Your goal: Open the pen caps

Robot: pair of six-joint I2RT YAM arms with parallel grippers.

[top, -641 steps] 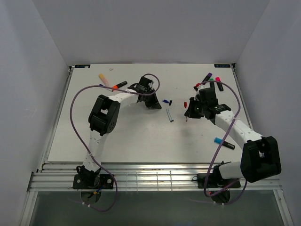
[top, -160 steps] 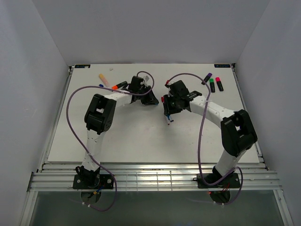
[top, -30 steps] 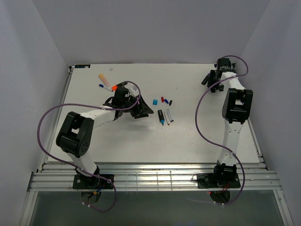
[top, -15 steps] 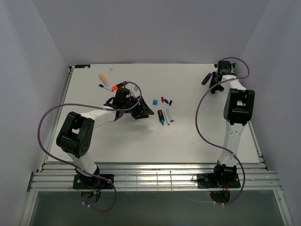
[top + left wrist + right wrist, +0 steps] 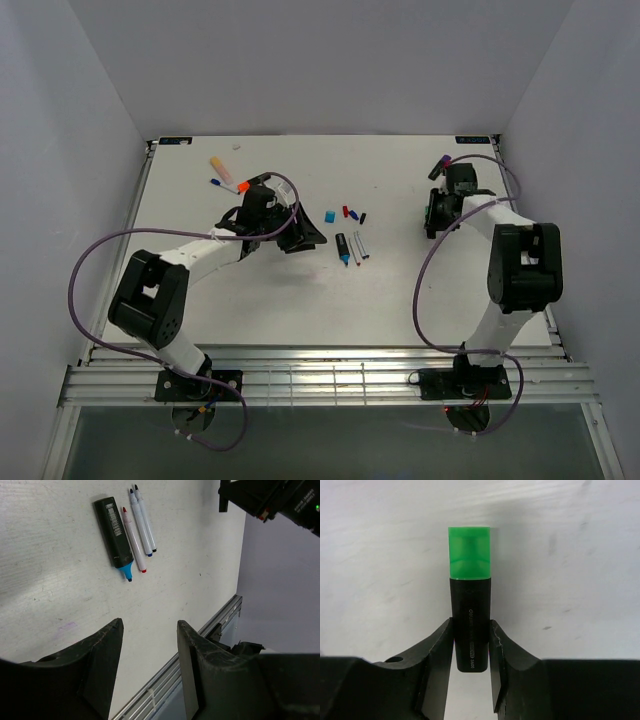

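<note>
Right claw (image 5: pixel 471 630) has just closed on the green highlighter (image 5: pixel 470 605), far right of the bench.
Its green cap (image 5: pixel 469 552) is not off yet; left claw (image 5: pixel 148 630) gapes empty.

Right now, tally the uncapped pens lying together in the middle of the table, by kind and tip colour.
blue-tipped highlighter: 1
red-tipped thin pen: 1
blue-tipped thin pen: 1
black-tipped thin pen: 1
Total: 4

left gripper (image 5: pixel 150 630) spread, right gripper (image 5: pixel 470 630) clamped
</note>
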